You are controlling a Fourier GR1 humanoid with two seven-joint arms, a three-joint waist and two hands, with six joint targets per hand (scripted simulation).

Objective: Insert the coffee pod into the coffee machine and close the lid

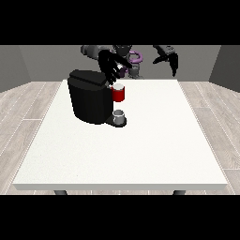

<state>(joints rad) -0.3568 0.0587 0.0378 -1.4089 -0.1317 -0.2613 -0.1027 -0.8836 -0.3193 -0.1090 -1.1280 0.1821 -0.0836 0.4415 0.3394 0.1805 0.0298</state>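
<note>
Fingers (112, 71) spread over the coffee machine (89, 98) lid; other hand (171, 58) hanging relaxed, clear; could jam the lid if pressed off-centre

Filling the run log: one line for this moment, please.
hand at view's left: over coffee machine | hand at view's right: raised, idle | red thing at the machine

One white table (154, 140). One black coffee machine (89, 101), carrying one red thing at the machine (118, 94). One grey thing (119, 116) on the machine's base, possibly a cup or the pod; the view does not settle which. Two black hands: one at the view's left (110, 66), one at the view's right (168, 57).
</note>
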